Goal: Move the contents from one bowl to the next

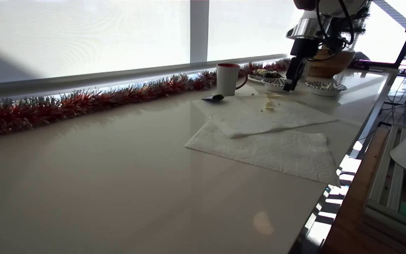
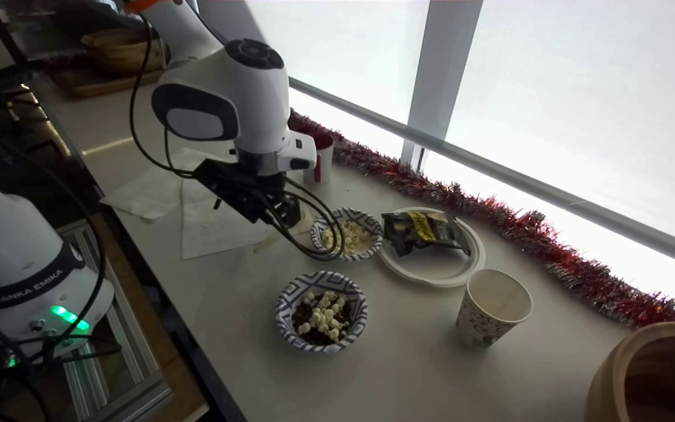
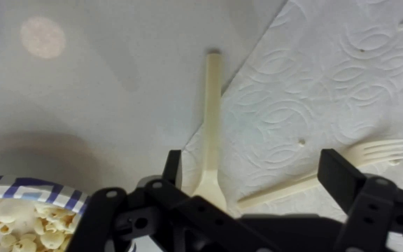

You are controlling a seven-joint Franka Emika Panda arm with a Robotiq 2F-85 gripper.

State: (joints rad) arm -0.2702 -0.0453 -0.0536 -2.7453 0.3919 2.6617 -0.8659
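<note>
- White tabletop (image 1: 118, 194), bright window shades (image 1: 100, 35) behind, red tinsel garland (image 1: 69, 106) below them.
- Gripper (image 3: 254, 171): fingers spread wide, nothing held. Height over the table a few centimetres.
- Pale spoon (image 3: 212, 126), judging by its widening end, shows between the fingers in the wrist view; it lies partly on paper towel (image 3: 275, 94), partly on bare tabletop. Fork (image 3: 282, 190) runs beneath one finger.
- I read the current step as grasping that spoon, ahead of any scooping.
- I'd shift sideways first: spoon sits nearer one finger, off centre; closing now could drag it or catch the fork.
- I'd also aim for the narrow handle; a grip at the wide end leaves little to scoop with.
- Handle runs roughly square to my closing line, so wrist rotation looks good.
- Descend straight, slowly; blue-and-white paper bowl (image 3: 30, 190) just beside the fingers probably tips if nudged.
- Popcorn (image 3: 52, 239) to move, I think: inside that bowl, outside my fingers, lower left of the wrist view.
- In an exterior view, another patterned bowl (image 2: 321, 282) stands farther from the gripper, popcorn over dark contents (image 2: 300, 318). Likely the target; source versus target is my guess.
</note>
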